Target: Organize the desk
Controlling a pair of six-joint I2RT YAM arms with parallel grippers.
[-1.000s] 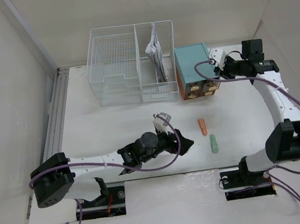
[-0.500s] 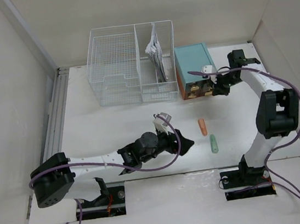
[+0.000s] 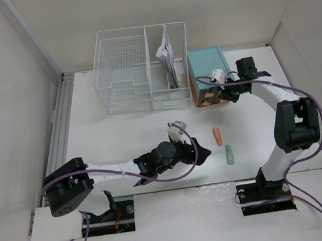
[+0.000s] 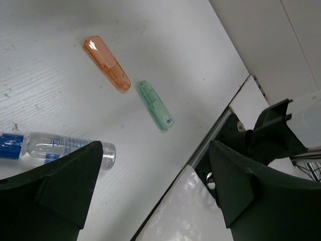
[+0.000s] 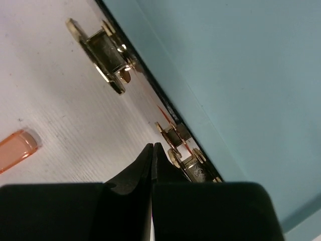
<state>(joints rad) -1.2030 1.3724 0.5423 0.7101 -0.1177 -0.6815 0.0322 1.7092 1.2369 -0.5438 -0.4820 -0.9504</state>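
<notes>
The white desk [image 3: 115, 135] holds an orange marker-like stick [image 3: 216, 136] and a green one [image 3: 229, 154] at the front right. My left gripper [image 3: 199, 151] is open and empty, low over the desk just left of them. In the left wrist view [image 4: 155, 196] the orange stick [image 4: 106, 64], the green stick [image 4: 156, 105] and a clear tube with a blue label [image 4: 55, 149] lie ahead of the fingers. My right gripper [image 3: 227, 95] is shut at the front of the teal drawer box [image 3: 208, 71]. In the right wrist view its tips [image 5: 152, 148] sit beside a brass handle [image 5: 186, 153].
A white wire-mesh basket [image 3: 122, 72] with a patterned item [image 3: 167, 57] in its right bay stands at the back, left of the teal box. A grooved metal rail [image 3: 60, 125] runs along the desk's left edge. A second brass handle [image 5: 104, 49] shows on the box front.
My right arm has lowered at the front of the teal box, with the gripper now at the brass handles. My left gripper has shifted slightly right.
</notes>
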